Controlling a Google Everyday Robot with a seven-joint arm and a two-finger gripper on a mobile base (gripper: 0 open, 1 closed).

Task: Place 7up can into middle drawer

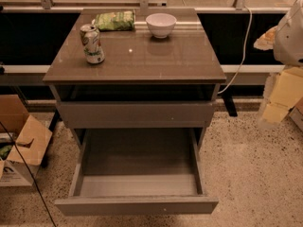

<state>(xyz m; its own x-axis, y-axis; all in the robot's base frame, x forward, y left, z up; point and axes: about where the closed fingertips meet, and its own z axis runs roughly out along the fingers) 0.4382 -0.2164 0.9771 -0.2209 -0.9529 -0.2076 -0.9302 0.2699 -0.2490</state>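
Observation:
The 7up can (92, 44) stands upright on the left part of the cabinet top (156, 56); it is white and green with a silver top. The middle drawer (137, 205) is pulled far out toward me, and its deep grey inside holds nothing. The grey drawer front (137, 115) above it is only slightly out. My gripper (282, 96) hangs at the far right edge of the camera view, beside the cabinet, above the height of the cabinet top. It is well to the right of the can and holds nothing that I can see.
A green snack bag (115, 20) and a white bowl (161, 24) sit at the back of the cabinet top. Open cardboard boxes (21, 141) stand on the floor at the left. A white cable (244, 51) hangs behind the cabinet at the right. The floor is speckled.

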